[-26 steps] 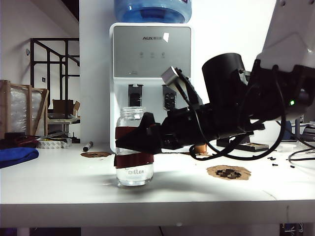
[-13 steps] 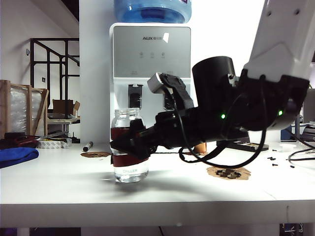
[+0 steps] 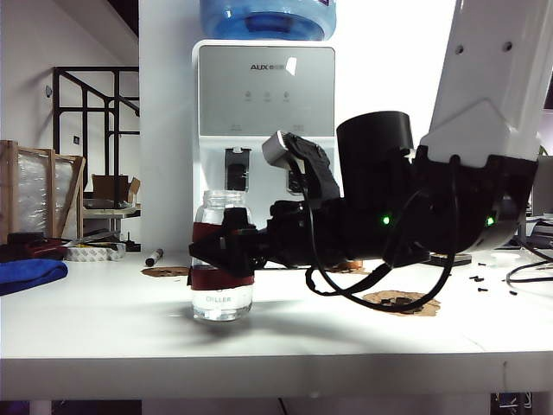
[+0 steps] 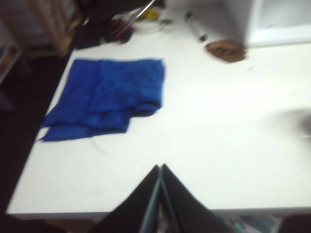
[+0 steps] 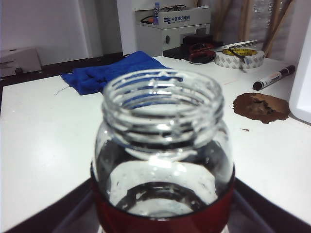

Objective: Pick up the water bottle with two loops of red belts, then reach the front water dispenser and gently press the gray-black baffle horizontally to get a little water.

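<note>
Water bottle (image 3: 222, 268), clear ribbed glass w/ red bands, clamped by right pincer (image 3: 216, 252), left pincer (image 4: 161, 171) together.

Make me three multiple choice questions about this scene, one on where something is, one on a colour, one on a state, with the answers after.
1. Where does the water bottle stand?
A. on the table in front of the water dispenser
B. under a tap
C. on the blue cloth

2. What colour are the bottle's bands?
A. blue
B. red
C. grey

3. How is the left hand?
A. open
B. gripping the cloth
C. shut, empty

Answers: 1 A, its base rests on the table. 2 B, red wraps its body. 3 C, its fingers meet with nothing between; the right hand is at the bottle.
</note>
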You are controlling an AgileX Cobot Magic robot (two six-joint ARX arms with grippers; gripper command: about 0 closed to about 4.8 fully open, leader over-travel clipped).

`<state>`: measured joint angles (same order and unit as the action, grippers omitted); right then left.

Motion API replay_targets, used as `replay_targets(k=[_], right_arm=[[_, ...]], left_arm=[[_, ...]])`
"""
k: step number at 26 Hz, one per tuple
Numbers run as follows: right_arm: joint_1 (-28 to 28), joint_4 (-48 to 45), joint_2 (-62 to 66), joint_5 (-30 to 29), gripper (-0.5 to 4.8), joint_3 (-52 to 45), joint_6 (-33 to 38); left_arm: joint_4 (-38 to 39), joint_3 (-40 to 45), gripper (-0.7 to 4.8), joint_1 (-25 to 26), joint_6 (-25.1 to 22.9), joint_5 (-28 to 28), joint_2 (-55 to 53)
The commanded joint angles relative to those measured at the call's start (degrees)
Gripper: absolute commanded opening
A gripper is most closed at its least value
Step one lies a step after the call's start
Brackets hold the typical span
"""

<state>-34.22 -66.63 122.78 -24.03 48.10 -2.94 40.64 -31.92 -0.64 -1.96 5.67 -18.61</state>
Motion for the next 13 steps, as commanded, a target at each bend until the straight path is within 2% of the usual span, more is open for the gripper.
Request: replay_targets(k=[1, 3, 7, 9, 10, 13], right_arm=[[-0.31, -0.33, 0.02, -0.55, -0.03, 0.07, 0.63], [-0.31, -0.33, 0.02, -0.55, 0.13, 0.07, 0.59], [-0.28, -0.31, 0.02, -0.55, 1.29, 0.07, 0.55], [-0.28, -0.33, 0.0, -0.55, 2.01, 0.07, 0.55], [-0.28, -0.33, 0.0, -0.55, 2.2, 0.07, 0.55], [-0.28, -0.33, 0.0, -0.59, 2.31, 0.07, 0.52]], left_arm=[[-6.69, 0.52, -0.04, 0.07, -0.2, 2.34, 0.07], [-7.78, 1.46, -0.04, 0.07, -0.2, 3.28, 0.26], [-11.8, 5.07, -0.04, 0.04, -0.15, 3.8, 2.47], [-17.84, 8.52, -0.04, 0.07, -0.15, 4.04, 4.98], [-20.98, 10.32, -0.04, 0.07, -0.17, 4.07, 6.21], [-28.7, 17.31, -0.04, 0.07, -0.2, 4.46, 12.41]])
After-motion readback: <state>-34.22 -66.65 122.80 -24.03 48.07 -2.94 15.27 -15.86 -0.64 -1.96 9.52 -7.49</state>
